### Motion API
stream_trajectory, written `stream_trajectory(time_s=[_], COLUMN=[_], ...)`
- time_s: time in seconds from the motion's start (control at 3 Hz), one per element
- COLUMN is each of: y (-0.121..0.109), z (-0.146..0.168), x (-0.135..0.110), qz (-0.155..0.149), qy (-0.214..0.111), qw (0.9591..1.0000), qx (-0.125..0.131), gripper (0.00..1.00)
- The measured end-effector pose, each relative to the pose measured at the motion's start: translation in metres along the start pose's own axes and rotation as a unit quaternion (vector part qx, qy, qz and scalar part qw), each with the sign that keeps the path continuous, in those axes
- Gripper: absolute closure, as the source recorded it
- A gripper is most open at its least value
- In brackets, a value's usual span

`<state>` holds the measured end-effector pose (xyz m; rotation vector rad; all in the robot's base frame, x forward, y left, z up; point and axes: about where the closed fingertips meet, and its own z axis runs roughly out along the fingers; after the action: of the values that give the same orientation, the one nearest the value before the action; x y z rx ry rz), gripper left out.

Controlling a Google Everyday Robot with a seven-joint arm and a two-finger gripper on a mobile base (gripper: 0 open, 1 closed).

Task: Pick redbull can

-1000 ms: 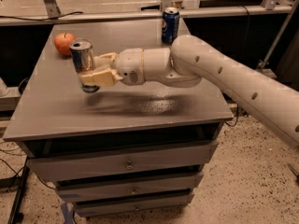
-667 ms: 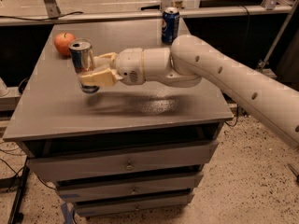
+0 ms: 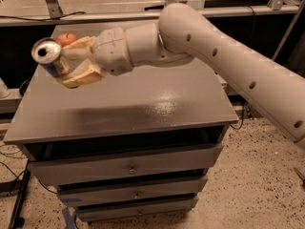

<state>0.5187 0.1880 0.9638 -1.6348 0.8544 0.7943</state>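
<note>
Camera view: gripper (with can) above table

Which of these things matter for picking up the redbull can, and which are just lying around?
Job: redbull can, tilted, held above the table; gripper, shut on it, upper left.
Lying about: apple behind the gripper; drawers below.

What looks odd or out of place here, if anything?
Only the redbull can: it leans steeply, shiny top facing the camera, over the left rear of the table. It looks odd merely because the gripper, shut on it, holds it tilted in the air. No spill shows; the apple behind sits normally.
</note>
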Motion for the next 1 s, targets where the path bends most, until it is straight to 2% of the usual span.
stream_trajectory(time_s=[0.33,0.67,1.0], y=[0.0035,0.0038,0.0045], z=[0.0003,0.0011,0.0071], x=[0.0081,0.007,-0.001], qz=[-0.054,-0.053,-0.112], qy=[0.015,0.013,0.006], qw=[0.9984,0.9985,0.9935], qx=[-0.008,-0.008,-0.023], gripper=[1.0,1.0,1.0])
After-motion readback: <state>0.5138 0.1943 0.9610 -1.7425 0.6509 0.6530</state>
